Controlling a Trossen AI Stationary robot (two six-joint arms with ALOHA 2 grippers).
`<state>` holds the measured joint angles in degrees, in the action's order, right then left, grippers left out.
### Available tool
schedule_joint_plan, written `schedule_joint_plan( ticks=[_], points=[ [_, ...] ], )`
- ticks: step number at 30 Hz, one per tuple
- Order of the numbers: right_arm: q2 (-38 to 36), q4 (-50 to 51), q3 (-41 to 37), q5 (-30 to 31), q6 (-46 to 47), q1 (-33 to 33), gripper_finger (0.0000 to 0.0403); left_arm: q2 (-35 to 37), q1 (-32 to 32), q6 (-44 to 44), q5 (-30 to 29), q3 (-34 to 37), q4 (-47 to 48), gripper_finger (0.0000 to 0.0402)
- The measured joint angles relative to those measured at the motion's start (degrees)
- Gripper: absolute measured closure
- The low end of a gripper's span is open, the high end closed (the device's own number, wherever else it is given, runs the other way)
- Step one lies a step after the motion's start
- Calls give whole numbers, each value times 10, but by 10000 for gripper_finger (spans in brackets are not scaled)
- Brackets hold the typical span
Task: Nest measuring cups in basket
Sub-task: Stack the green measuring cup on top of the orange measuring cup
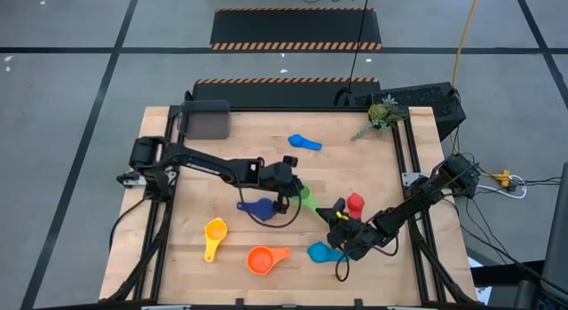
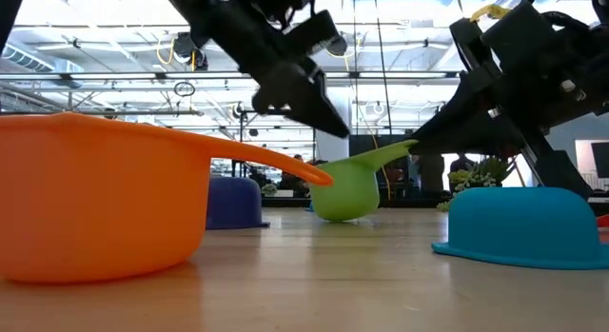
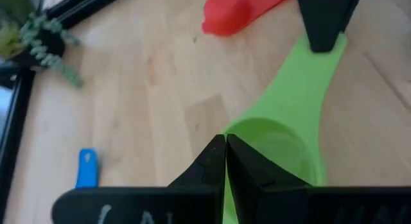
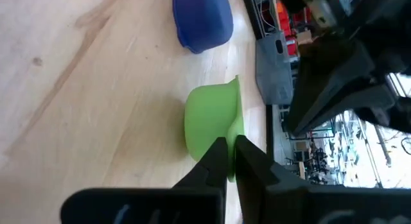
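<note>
The green measuring cup (image 1: 307, 197) sits mid-table, its bowl (image 2: 347, 189) on the wood and its handle slanting up. My right gripper (image 1: 332, 211) is shut on that handle. My left gripper (image 1: 295, 187) is shut and hovers just above the bowl's rim (image 3: 270, 131), tips pointing down; in the low view a gap shows between them. The dark blue cup (image 1: 257, 208) lies beside it. Yellow (image 1: 215, 230), orange (image 1: 264, 259), light blue (image 1: 319, 252) and red (image 1: 355, 203) cups rest nearby. Another light blue cup (image 1: 304, 142) lies farther back. The basket (image 1: 206, 120) stands at the far left. My right gripper pinches the green cup's handle near its free end (image 4: 234, 131) between its two fingers (image 3: 324, 25). It comes level from the table's right side, along the handle. The cup is tilted, bowl on the table and handle raised (image 2: 395, 153).
A green plant sprig (image 1: 383, 113) sits at the far right corner. The orange cup (image 2: 95, 199) and an upside-down light blue cup (image 2: 523, 227) stand close to the near edge. Bare wood lies between the basket and the cups.
</note>
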<state>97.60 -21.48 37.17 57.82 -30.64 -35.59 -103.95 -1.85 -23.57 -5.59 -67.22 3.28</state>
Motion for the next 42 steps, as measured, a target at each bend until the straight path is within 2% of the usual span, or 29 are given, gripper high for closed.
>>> schedule_joint_plan(
  ticks=[9, 13, 15, 21, 29, 33, 37, 42],
  points=[
    [-17, -10, 0, 34, -19, -1, 402, 98, -7, 80, -8, 5, 90, 382],
    [-39, -24, -1, 34, -24, -9, 402, 146, -22, 123, -11, 41, 89, 382],
    [-51, -32, 0, 33, -34, -15, 402, 165, -33, 144, -12, 65, 58, 383],
    [-86, -68, -2, 36, -61, -28, 402, 241, -68, 207, -51, 147, 29, 382],
    [-99, -141, -2, 36, -158, -34, 402, 285, -128, 275, -81, 176, 23, 382],
    [-108, -185, -1, 6, -214, -35, 402, 288, -170, 294, -135, 175, 15, 382],
    [-125, -196, -1, -46, -229, -35, 402, 291, -210, 321, -204, 176, 8, 382],
    [-140, -246, -1, -118, -261, -35, 402, 291, -243, 381, -231, 176, 8, 382]
  ],
)
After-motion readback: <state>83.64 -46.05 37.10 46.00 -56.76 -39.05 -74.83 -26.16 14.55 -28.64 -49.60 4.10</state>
